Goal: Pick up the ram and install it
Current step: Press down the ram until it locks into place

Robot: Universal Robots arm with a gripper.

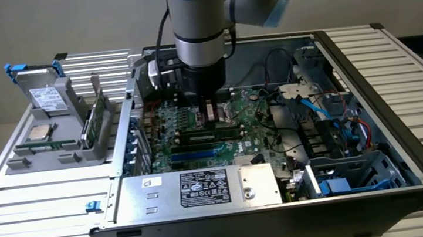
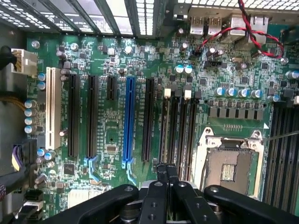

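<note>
My gripper [image 1: 211,114] hangs low inside the open computer case, just over the black memory slots [image 2: 180,130] of the green motherboard [image 2: 112,130]. Its two fingertips [image 2: 162,171] press together over the slots, and I see nothing between them. Under the gripper in the exterior view a long dark strip with a green edge [image 1: 210,134] runs along the slots; I cannot tell whether it is a seated stick or the bare slots. A ram [image 1: 92,124], a thin green stick with dark chips, stands on edge in a grey holder [image 1: 57,152] outside the case, at the exterior view's left.
The holder also carries a square silver processor chip [image 1: 38,132] and a drive [image 1: 46,96]. An open processor socket [image 2: 229,169] sits beside the memory slots. A labelled metal box [image 1: 199,189], a drive cage [image 1: 351,177] and loose cables [image 1: 317,110] crowd the case.
</note>
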